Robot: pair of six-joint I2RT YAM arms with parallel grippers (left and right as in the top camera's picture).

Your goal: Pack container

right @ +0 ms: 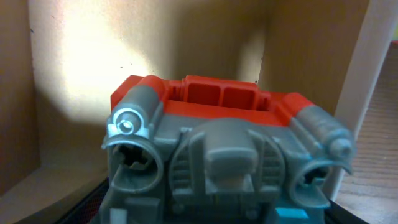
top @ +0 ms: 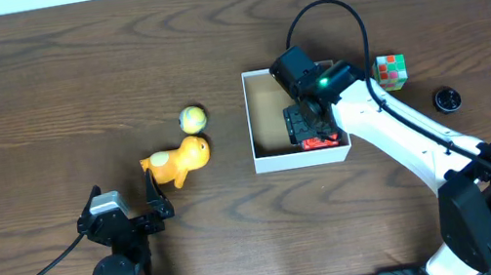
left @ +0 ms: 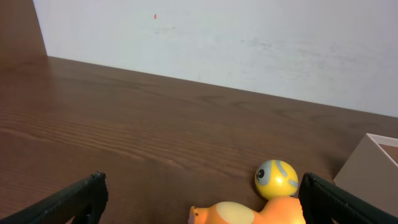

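Flanking the container [top: 299,159] sit orange toy [top: 178,161], ball [top: 192,118], cube [top: 391,71].

No legible text, label, brand or number in any of my three views. Container [top: 279,163] walls are plain white. The red-and-grey toy [right: 224,162], close under my right wrist camera, shows moulded shapes only, no lettering. The colour cube [top: 391,71] has plain coloured squares. There is a red speck [left: 155,17] on the white wall behind the table, too small to tell whether it is a mark or writing.
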